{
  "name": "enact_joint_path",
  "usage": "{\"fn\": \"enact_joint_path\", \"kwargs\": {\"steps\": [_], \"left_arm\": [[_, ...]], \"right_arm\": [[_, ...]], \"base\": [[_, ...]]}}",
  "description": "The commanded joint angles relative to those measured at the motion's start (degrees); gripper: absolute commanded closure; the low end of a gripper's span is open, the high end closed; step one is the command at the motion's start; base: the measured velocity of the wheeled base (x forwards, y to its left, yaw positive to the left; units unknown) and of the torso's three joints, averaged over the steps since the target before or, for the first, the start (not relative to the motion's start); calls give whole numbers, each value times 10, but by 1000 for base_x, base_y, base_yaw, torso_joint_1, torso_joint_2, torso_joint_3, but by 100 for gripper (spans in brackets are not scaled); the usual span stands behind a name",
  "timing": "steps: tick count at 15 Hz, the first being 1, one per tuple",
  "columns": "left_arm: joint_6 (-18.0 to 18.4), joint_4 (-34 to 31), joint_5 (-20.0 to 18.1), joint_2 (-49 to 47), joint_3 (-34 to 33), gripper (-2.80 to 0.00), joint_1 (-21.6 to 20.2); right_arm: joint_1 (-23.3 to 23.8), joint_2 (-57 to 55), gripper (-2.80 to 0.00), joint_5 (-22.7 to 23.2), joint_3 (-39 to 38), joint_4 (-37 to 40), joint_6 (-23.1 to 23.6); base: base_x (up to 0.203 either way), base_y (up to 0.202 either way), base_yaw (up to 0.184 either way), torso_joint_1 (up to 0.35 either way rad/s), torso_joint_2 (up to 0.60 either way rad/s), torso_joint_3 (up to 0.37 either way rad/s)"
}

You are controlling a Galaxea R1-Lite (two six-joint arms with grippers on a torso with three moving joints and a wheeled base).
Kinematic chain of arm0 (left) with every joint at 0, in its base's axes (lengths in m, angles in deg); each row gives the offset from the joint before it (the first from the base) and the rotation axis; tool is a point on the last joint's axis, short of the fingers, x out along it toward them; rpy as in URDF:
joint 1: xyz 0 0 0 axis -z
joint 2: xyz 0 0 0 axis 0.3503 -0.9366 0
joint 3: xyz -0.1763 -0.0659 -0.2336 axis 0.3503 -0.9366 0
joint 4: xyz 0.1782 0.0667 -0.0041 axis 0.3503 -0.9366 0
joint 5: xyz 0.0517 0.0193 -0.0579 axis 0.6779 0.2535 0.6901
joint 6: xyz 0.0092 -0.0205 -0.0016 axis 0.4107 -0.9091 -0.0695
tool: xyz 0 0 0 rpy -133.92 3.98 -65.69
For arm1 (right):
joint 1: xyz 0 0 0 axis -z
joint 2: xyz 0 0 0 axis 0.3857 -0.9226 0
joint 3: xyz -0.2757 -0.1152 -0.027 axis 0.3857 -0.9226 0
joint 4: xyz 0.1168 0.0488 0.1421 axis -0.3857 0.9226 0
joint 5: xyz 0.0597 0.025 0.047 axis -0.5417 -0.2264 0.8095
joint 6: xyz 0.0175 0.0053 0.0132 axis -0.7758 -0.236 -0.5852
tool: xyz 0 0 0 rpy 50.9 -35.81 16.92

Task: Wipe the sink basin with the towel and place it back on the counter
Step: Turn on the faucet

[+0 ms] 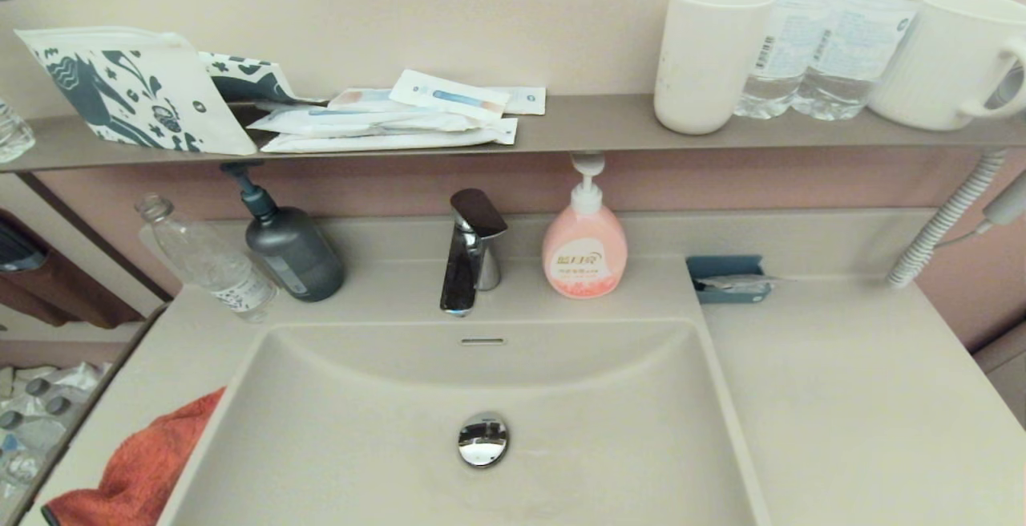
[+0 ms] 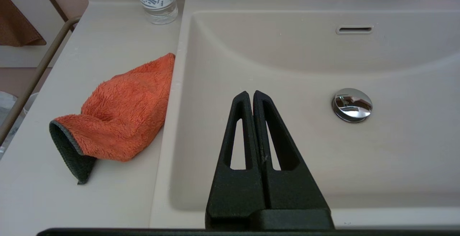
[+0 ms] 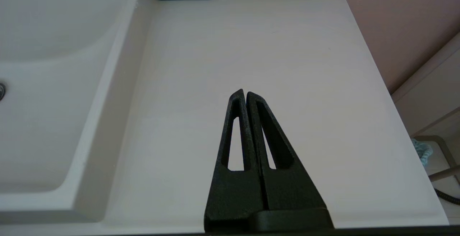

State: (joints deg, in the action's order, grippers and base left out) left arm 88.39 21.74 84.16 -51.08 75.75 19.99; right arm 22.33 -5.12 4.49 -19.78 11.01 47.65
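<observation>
The orange-red towel (image 1: pixel 144 462) (image 2: pixel 122 110) lies crumpled on the beige counter (image 1: pixel 842 398) (image 2: pixel 72 70) left of the sink basin (image 1: pixel 497 382) (image 2: pixel 287 67), its edge at the basin rim. The basin holds a chrome drain plug (image 1: pixel 483 439) (image 2: pixel 352 104) and an overflow slot (image 1: pixel 482 341). My left gripper (image 2: pixel 251 94) is shut and empty, hovering over the basin's near left part, apart from the towel. My right gripper (image 3: pixel 243 92) is shut and empty above the bare counter (image 3: pixel 251 49) right of the basin. Neither gripper shows in the head view.
Behind the basin stand a chrome faucet (image 1: pixel 471 252), a pink soap bottle (image 1: pixel 584 247), a dark pump bottle (image 1: pixel 288 249) and a clear water bottle (image 1: pixel 210 263). A teal tray (image 1: pixel 728 277) sits at back right. A grey-brown shelf (image 1: pixel 593 127) above holds cups, bottles and packets.
</observation>
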Motion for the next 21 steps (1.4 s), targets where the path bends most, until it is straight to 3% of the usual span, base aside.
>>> {"fn": "enact_joint_path", "kwargs": {"steps": [1,5,9,17,19,21], "left_arm": [[0,0,0,-1,0,0,0],[0,-1,0,-1,0,0,0],[0,0,0,-1,0,0,0],[0,-1,0,-1,0,0,0],[0,-1,0,-1,0,0,0],[0,-1,0,-1,0,0,0]], "right_arm": [[0,0,0,0,0,0,0],[0,0,0,-1,6,-1,24],[0,-47,0,15,81,37,24],[-9,-347,0,37,284,40,22],[-26,-437,0,69,336,42,22],[-102,-525,0,85,372,41,10]], "base": [[0,0,0,0,0,0],[0,0,0,0,0,0],[0,0,0,0,0,0],[0,0,0,0,0,0],[0,0,0,0,0,0],[0,0,0,0,0,0]]}}
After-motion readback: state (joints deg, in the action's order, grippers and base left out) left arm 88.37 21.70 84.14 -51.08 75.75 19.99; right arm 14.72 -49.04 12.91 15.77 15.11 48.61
